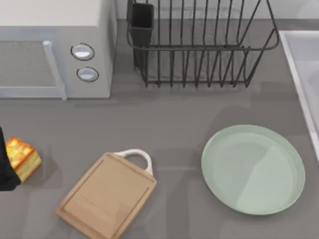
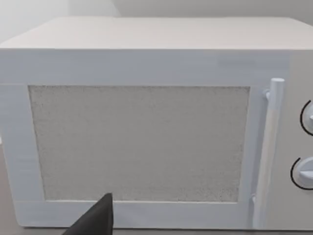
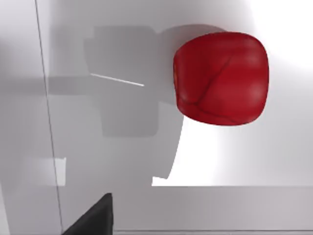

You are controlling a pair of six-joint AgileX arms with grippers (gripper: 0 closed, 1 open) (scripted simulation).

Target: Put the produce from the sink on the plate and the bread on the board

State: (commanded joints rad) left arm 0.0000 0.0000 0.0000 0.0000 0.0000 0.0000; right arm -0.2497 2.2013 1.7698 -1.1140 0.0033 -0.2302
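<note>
Open grey tabletop forms a wide lane between the rear appliances and the front items. The white box microwave and black wire dish rack block the back edge. The light wooden cutting board and the pale mint-green round plate lie flat, with a bare gap between them. At the right edge the white sink's raised rim forms a low barrier.

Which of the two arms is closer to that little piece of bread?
The left. A dark part of the left arm sits right against the bread at the table's left edge. The right arm's camera looks down on the red produce in the sink, far across the table.
</note>
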